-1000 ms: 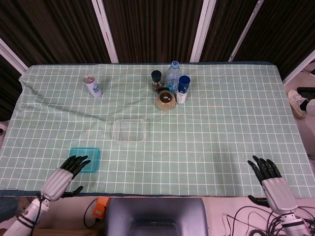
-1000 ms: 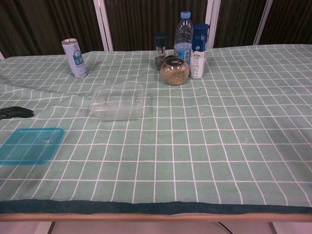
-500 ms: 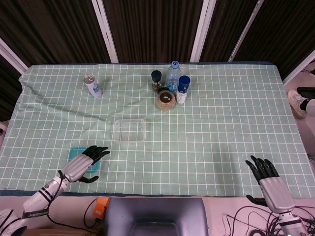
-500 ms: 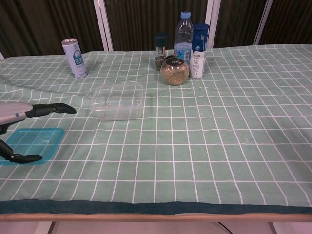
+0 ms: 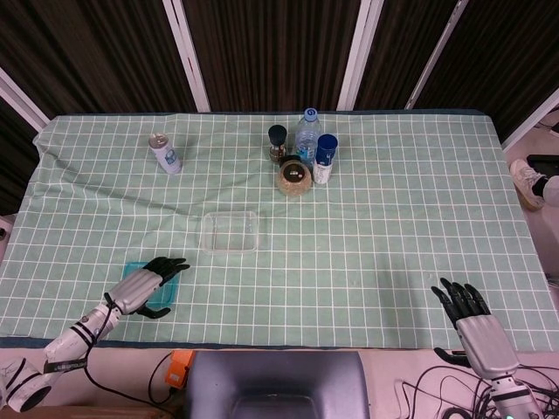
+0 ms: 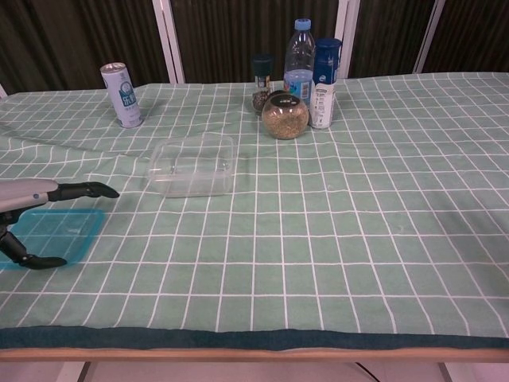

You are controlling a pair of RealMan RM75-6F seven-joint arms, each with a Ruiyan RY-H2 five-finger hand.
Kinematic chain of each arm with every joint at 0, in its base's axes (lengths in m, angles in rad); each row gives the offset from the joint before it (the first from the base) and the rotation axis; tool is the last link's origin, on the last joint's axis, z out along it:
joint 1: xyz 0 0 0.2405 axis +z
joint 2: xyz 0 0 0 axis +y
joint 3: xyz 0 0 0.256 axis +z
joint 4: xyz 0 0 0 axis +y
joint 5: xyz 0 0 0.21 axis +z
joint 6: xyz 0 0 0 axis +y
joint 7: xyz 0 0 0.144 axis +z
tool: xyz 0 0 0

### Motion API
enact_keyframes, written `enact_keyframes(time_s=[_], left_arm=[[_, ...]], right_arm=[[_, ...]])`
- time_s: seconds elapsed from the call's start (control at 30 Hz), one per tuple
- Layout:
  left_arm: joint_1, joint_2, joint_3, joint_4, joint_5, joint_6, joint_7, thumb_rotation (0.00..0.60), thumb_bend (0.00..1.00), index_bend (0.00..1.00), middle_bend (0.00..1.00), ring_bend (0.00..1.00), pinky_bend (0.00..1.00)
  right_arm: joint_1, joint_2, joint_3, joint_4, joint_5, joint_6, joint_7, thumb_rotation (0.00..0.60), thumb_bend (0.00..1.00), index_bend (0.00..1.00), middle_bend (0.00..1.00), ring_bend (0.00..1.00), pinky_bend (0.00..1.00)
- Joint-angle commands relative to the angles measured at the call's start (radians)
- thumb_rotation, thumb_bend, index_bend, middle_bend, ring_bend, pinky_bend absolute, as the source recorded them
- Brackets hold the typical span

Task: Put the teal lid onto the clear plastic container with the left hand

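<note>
Watching from the side: the teal lid (image 5: 150, 281) lies flat on the worktop (image 5: 367, 218) near the front-left edge, well apart from the clear plastic container (image 5: 230, 231); left robot hand (image 5: 144, 286) hovers over it, spread and holding nothing; right robot hand (image 5: 467, 314) idles with fingers apart; lid looks thin, light, slick, so I'd pinch an edge; can't read any labels.
</note>
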Motion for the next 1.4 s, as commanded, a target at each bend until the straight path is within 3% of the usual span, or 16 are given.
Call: enact_keyframes(time_s=[0.03, 0.47, 1.23, 1.3, 1.4], left_arm=[[-0.004, -0.001, 0.01, 0.015, -0.005, -0.004, -0.02, 0.6, 0.25, 0.0, 0.0, 0.0, 0.0], [-0.021, -0.041, 0.038, 0.121, -0.025, -0.034, -0.109, 0.6, 0.25, 0.0, 0.0, 0.0, 0.0], [-0.044, -0.042, 0.087, 0.163, -0.018, -0.058, -0.199, 0.6, 0.25, 0.0, 0.0, 0.0, 0.0], [-0.047, -0.042, 0.092, 0.168, -0.018, -0.064, -0.217, 0.6, 0.25, 0.0, 0.0, 0.0, 0.01], [-0.048, -0.045, 0.099, 0.178, -0.015, -0.065, -0.246, 0.6, 0.25, 0.0, 0.0, 0.0, 0.11]], right_arm=[[0.0, -0.002, 0.0, -0.001, 0.0, -0.001, -0.002, 0.6, 0.19, 0.0, 0.0, 0.0, 0.0], [0.001, -0.004, -0.003, 0.0, 0.004, -0.006, -0.007, 0.6, 0.19, 0.0, 0.0, 0.0, 0.0], [0.003, -0.01, -0.002, -0.002, 0.011, -0.012, -0.02, 0.6, 0.19, 0.0, 0.0, 0.0, 0.0], [0.004, -0.01, -0.002, -0.002, 0.013, -0.014, -0.022, 0.6, 0.19, 0.0, 0.0, 0.0, 0.0], [0.005, -0.011, -0.002, -0.003, 0.013, -0.015, -0.024, 0.6, 0.19, 0.0, 0.0, 0.0, 0.0]])
